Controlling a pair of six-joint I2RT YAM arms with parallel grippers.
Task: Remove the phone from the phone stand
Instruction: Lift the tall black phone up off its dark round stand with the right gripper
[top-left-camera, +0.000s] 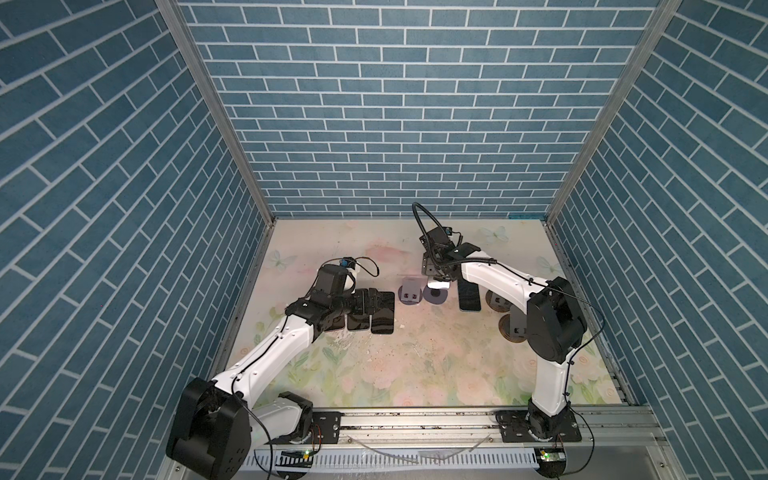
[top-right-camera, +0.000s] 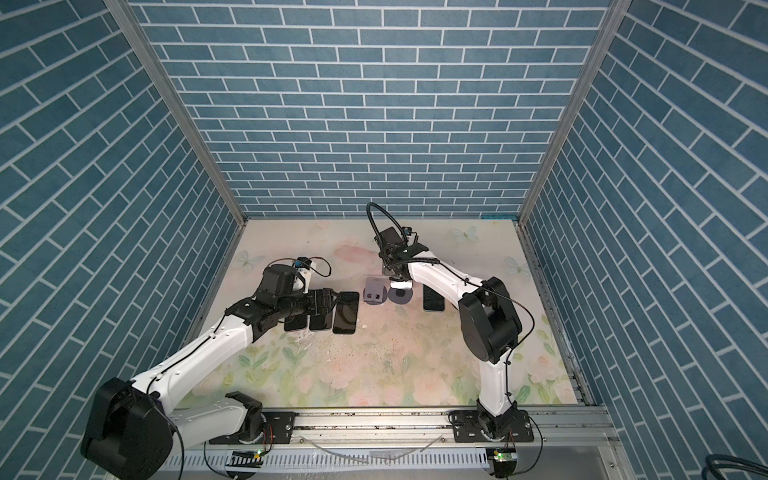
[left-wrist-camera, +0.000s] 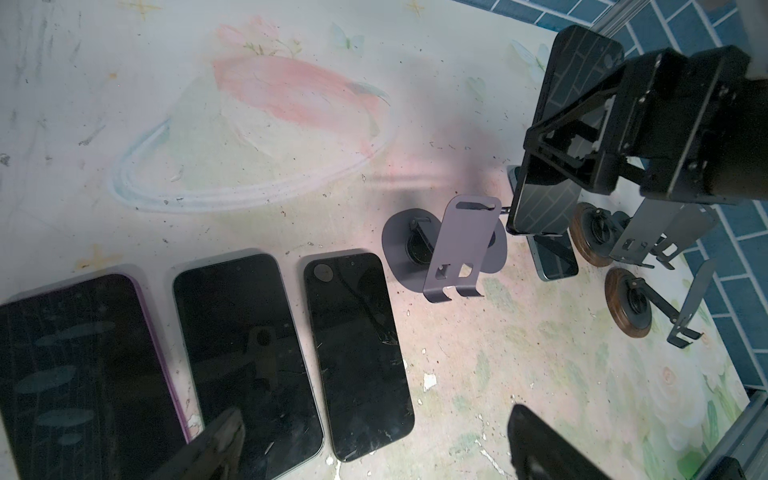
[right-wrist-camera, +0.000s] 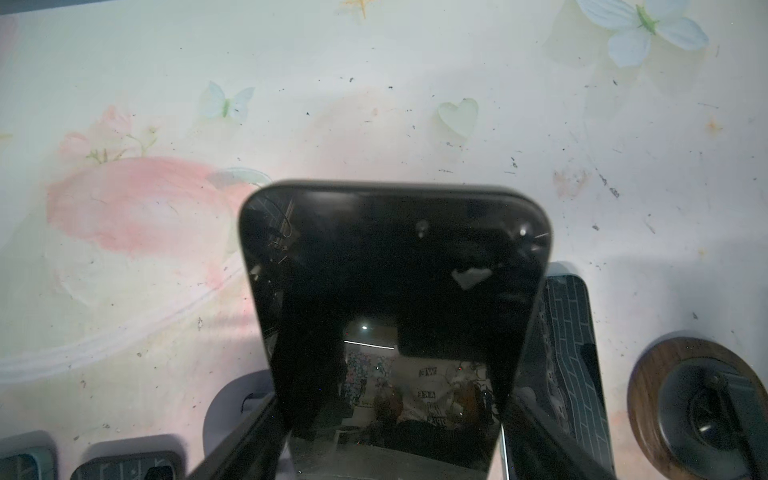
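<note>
My right claw (right-wrist-camera: 390, 419) was around the phone (right-wrist-camera: 390, 266), but I could not tell if it squeezed. The phone looked not yet off the phone stand (right-wrist-camera: 228, 401). My left claw (left-wrist-camera: 376, 444) was wide and empty.

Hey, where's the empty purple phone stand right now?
In both top views the empty purple stand stands near the table's middle, just right of the three flat phones and just left of the upright phone.

Low, the left gripper (left-wrist-camera: 376, 432) gapes wide; the right gripper (right-wrist-camera: 395, 453) tilts downward
</note>
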